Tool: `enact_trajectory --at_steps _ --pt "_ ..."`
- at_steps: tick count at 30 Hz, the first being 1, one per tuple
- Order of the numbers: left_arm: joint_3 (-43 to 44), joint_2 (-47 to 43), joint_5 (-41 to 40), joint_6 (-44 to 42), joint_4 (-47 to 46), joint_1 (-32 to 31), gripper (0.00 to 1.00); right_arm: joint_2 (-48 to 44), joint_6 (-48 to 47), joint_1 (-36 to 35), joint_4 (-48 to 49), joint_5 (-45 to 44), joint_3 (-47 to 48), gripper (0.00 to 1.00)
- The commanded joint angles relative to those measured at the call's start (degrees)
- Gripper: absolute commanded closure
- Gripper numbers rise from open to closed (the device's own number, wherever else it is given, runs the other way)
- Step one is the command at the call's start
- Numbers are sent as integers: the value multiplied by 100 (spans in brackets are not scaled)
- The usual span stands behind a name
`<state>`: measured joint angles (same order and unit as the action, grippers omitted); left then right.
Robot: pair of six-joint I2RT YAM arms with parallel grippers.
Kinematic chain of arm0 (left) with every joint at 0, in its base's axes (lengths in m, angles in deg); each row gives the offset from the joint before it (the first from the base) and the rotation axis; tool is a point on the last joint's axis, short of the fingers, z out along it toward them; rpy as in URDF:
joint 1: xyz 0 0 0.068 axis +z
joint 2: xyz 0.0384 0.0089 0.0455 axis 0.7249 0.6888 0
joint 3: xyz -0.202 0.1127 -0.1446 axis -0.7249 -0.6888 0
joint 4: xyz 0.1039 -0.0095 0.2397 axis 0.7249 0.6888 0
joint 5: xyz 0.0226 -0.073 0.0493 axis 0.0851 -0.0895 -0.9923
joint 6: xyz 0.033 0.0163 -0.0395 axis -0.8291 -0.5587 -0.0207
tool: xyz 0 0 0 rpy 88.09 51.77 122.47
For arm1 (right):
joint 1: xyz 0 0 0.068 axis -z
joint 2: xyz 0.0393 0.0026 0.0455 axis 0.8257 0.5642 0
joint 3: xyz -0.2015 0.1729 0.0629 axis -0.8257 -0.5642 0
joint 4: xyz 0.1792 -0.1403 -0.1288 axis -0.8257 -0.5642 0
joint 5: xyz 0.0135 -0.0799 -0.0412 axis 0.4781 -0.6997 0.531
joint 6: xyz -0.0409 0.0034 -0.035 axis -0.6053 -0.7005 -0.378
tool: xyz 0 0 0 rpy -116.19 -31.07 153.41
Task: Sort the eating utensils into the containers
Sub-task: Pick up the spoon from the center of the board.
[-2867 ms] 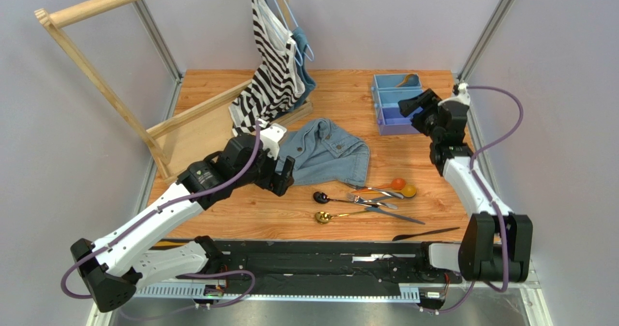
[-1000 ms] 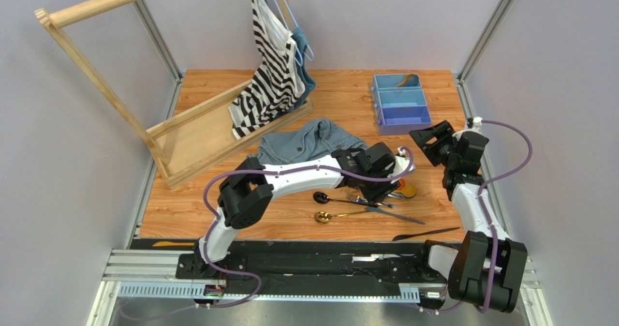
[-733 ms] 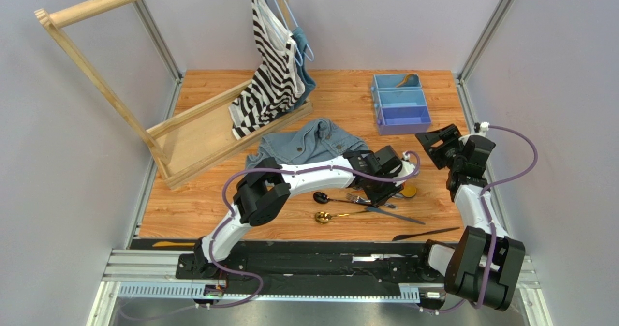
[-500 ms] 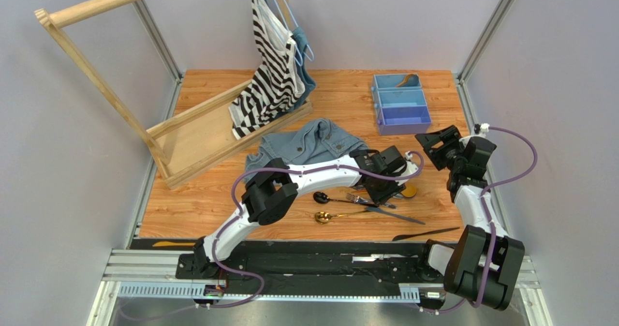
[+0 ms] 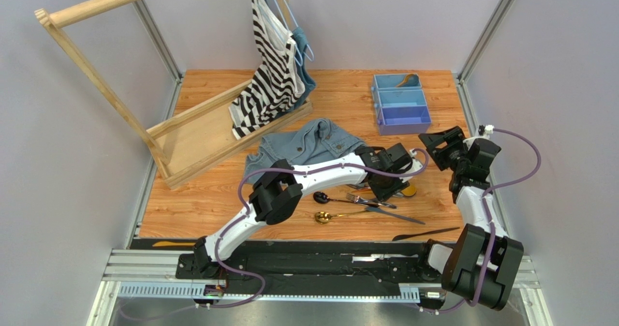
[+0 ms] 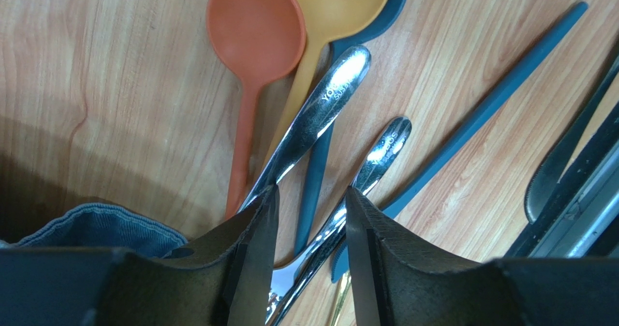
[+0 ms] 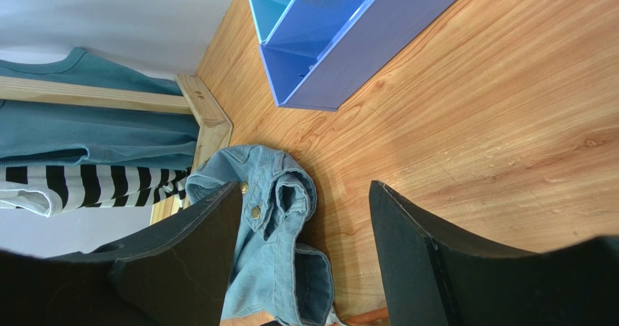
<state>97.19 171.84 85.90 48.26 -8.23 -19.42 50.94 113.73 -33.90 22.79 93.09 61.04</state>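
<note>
The left pincer (image 6: 311, 193) is partly spread, low over the table (image 6: 109, 86). Its fingers (image 6: 254, 253) stand either side of a silver fork and a blue spoon's handle and do not pinch them. Just beyond its tips lie an orange spoon (image 6: 256, 28) and a yellow spoon (image 6: 338, 3), with the blue spoon (image 6: 314, 184) beneath the yellow one and dark knives (image 6: 567, 159) alongside. A black spoon (image 5: 320, 197) and a gold spoon (image 5: 323, 217) lie to the left of this pile. A denim garment (image 6: 102, 221) touches the pile's far-left side. The right pincer (image 7: 305, 188) hangs spread wide and empty, above the table to the right. The blue tray (image 7: 378, 36) sits far right, with a brownish utensil (image 5: 408, 79) in its farthest compartment.
</note>
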Motion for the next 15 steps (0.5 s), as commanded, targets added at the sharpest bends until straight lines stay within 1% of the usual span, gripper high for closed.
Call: enact_trajectory --at_steps 1,4,7,12,14,15 --pt "342 138 52 -50 265 -29 54 -22 102 118 307 170 -84 32" --pt "430 208 35 -41 327 -29 55 5 128 136 351 206 -101 32" --pt "798 419 87 -50 546 -38 55 13 137 153 377 232 -110 32" --pt "1125 657 61 -24 845 -29 52 22 163 180 412 285 -137 32" --pt "1125 666 35 -6 863 -29 54 13 163 197 413 276 -145 32" --pt "1125 657 -61 55 881 -29 56 13 172 223 413 276 -154 32"
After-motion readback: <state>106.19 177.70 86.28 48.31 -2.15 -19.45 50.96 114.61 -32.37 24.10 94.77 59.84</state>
